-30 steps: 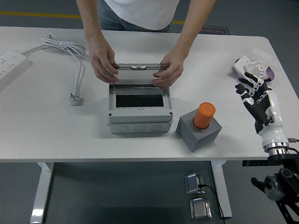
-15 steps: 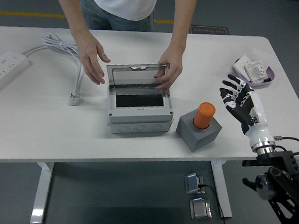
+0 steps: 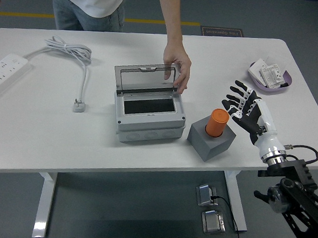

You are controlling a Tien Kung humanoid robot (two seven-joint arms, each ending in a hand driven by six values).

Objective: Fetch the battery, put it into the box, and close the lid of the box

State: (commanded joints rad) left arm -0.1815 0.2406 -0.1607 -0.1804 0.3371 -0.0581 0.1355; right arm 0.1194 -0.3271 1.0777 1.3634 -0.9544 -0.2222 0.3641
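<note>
1. Battery (image 3: 217, 122): orange cylinder, long axis upright, seated in grey holder block (image 3: 211, 140) near front of desk (image 3: 65, 145); lies just left of right robot hand (image 3: 246, 110), at about the same depth.
2. Right robot hand: fingers spread, released, grasping nothing; apart from battery. Only robot hand in view, hence nearer; approach judged leftward.
3. Box (image 3: 149, 112): left of holder block, cavity exposed.
4. Lid (image 3: 146, 78): raised at box's far edge, held by person's hand (image 3: 177, 69).
</note>
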